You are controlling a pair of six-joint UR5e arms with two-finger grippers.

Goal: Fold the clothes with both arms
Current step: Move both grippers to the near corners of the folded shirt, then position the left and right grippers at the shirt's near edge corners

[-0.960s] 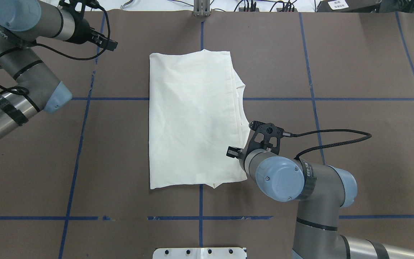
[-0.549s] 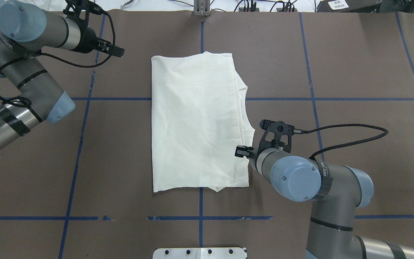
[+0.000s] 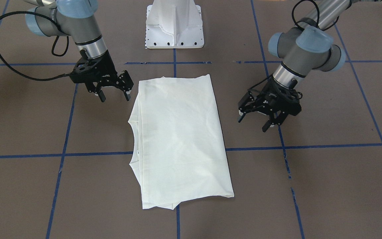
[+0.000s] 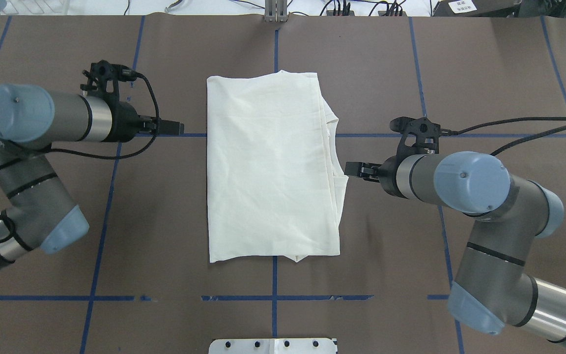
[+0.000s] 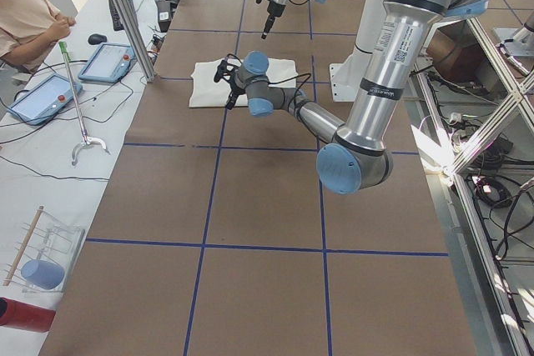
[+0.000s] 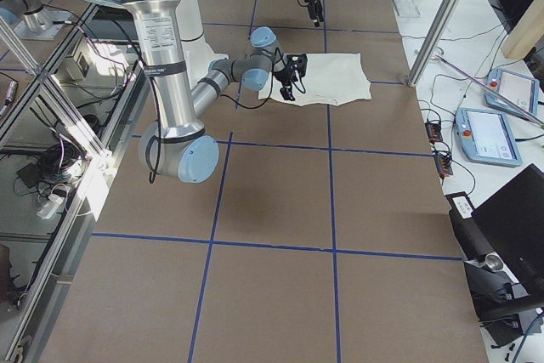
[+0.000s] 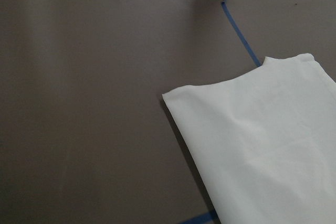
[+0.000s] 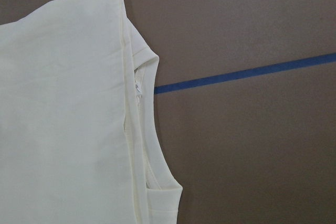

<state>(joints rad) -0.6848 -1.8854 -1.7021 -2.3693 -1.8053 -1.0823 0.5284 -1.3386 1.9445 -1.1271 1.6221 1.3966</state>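
On the brown paper-covered surface [image 4: 386, 73], marked off by blue tape lines [image 4: 509, 135], a cream long-sleeved T-shirt [image 4: 270, 167] of thin cloth is laid flat at the centre. It is folded into a long rectangle with its plain back upward, and no print is shown. A clean folded edge is turned toward the robot's left. The stacked layers and the curved neckline [image 8: 149, 124] are exposed along the robot's right.

The left arm's black two-finger tool [image 3: 253, 122] is held near the folded edge, apart from the cloth, its fingers spread wide with nothing between them. The right arm's black two-finger tool [image 3: 114, 98] is likewise spread wide and empty, just beside the layered edge.

The shirt is judged to be light, soft and limp, so any lifted part can be expected to sag and drape. Its loose layers may slide over one another or peel apart. For the next fold along its length, the two corners of one short end are judged the best holds. Each should be pinched through every layer, with particular care on the neckline side, where the edges are uneven.
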